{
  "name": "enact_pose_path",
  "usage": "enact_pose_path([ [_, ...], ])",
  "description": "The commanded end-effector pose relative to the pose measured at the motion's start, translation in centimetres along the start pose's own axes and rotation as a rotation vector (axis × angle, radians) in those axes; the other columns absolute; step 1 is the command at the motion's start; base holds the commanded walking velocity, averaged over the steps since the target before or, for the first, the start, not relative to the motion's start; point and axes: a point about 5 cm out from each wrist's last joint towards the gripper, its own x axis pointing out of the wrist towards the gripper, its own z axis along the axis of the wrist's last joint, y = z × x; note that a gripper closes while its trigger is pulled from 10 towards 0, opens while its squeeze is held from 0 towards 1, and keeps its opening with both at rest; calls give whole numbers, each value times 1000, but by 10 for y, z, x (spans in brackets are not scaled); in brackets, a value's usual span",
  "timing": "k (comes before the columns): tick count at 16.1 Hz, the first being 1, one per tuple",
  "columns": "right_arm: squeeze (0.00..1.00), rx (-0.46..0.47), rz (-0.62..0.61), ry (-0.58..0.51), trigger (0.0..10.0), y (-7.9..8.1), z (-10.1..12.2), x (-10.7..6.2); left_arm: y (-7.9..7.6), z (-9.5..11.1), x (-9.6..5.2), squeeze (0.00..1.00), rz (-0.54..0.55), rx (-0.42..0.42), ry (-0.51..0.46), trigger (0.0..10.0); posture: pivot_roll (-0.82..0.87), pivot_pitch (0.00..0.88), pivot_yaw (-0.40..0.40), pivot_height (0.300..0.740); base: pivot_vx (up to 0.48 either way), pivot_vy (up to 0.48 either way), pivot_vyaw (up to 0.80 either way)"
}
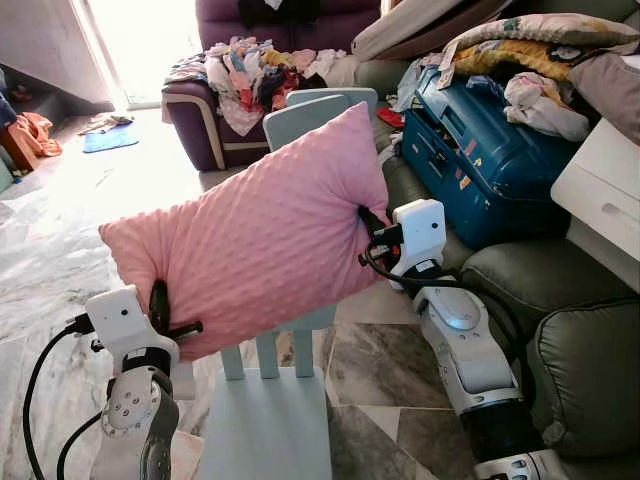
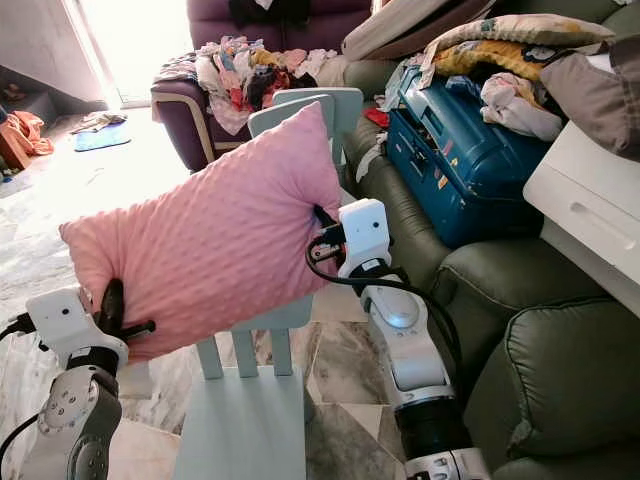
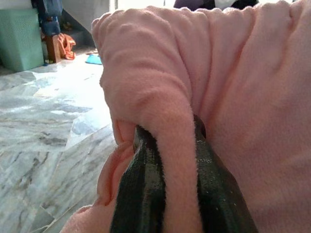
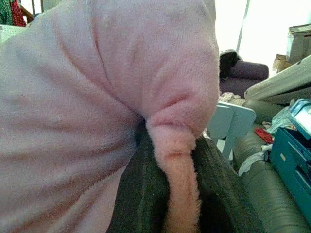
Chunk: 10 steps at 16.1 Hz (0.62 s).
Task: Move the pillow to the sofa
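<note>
Both grippers are holding the pillow (image 1: 250, 235) in the air above the chair (image 1: 270, 415). The pillow is pink, dimpled, and tilting: low end at 8 o'clock, high end at 2 o'clock.

Left gripper (image 1: 160, 310) is pinching the pillow's lower corner. In the left wrist view its fingers (image 3: 138, 194) are sitting narrow, with a ridge of pink fabric squeezed between them.

Right gripper (image 1: 368, 228) is clamping the pillow's right edge, at about 3 o'clock on the pillow. In the right wrist view a fold of fabric is standing up between the black fingers (image 4: 138, 194), which are closed tight on it.

Chair is pale blue-green; its back is rising behind the pillow, its seat lying below it. The pillow is hiding most of the slats.

Sofa (image 1: 560, 310), grey-green, is running along the scene from 1 to 4 o'clock, just beside the right arm. A blue suitcase (image 1: 485, 150) is lying on it at 1 o'clock, with bedding (image 1: 530, 45) heaped above.

At 12 o'clock a purple armchair (image 1: 200, 120) is carrying a pile of clothes (image 1: 255, 70). Floor (image 1: 60, 230) is marbled tile, brightly lit at 10 o'clock.
</note>
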Motion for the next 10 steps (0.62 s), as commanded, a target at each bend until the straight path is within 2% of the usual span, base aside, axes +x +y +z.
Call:
enact_pose_path([
  [1,0,-10,-2,-21,10000,-2,7,1,5,2,-2,0,28,1,-12,10000,-130,0,35,740,0,0,0],
  [10,0,-20,-8,16,10000,-5,3,-6,2,-5,-8,0,7,-7,41,10000,-146,0,44,740,0,0,0],
])
